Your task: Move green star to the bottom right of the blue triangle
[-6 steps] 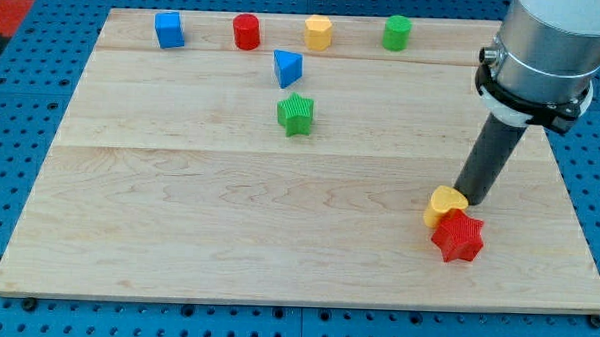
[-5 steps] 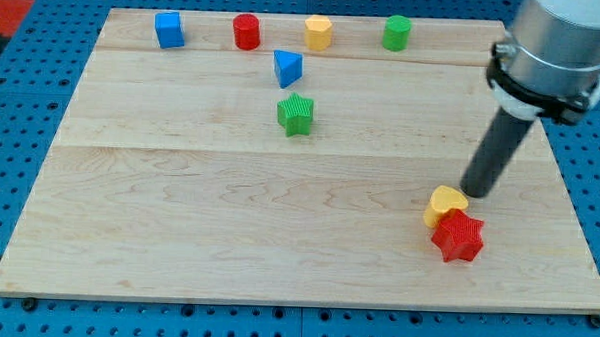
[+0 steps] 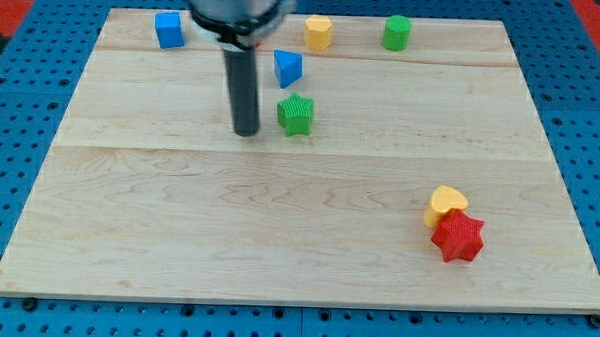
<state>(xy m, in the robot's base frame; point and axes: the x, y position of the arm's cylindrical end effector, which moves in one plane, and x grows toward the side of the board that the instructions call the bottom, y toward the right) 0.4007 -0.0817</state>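
My tip on worktop, just left of green star, small gap between, no contact visible. No fingers on rod, so no open or closed state to tell. Green star sits just near-right of blue triangle. Rod body hides red cylinder at far edge. Arm cut off at view's top. Blue cube far left; yellow heart touching red star, near right.

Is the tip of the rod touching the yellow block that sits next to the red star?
No, my tip stands just to the view's left of the green star, far from the yellow block and the red star.
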